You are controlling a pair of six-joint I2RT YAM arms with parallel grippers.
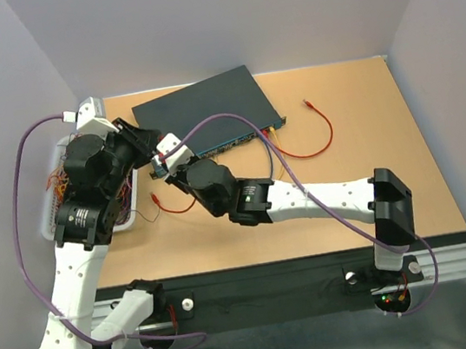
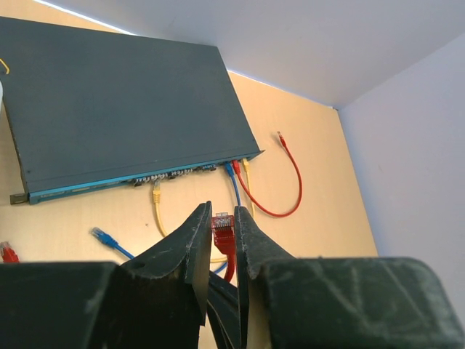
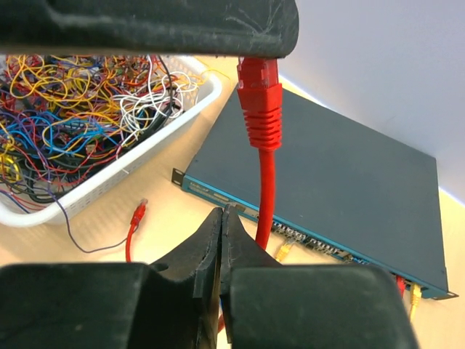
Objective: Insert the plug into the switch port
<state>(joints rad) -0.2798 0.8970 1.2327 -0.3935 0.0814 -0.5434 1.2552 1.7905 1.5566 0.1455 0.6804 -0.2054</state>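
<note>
The left arm reaches up beside the wire basket [image 3: 138, 161], the left pincer [image 2: 221, 225] clamped on the red plug [image 2: 222, 220], apart from the switch [image 1: 205, 107] lying at 12 o'clock on the surface [image 1: 373, 171]. The right arm stretches toward 10 o'clock, the right pincer [image 3: 221, 214] pressed shut just beside the red cable [image 3: 267, 189]. Overhead their tips overlap, hiding the plug; the cable's run below the right fingers is hidden.

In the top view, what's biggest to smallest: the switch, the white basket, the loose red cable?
1. switch.
2. white basket, unsure, the left arm hides much of it.
3. loose red cable.
</note>
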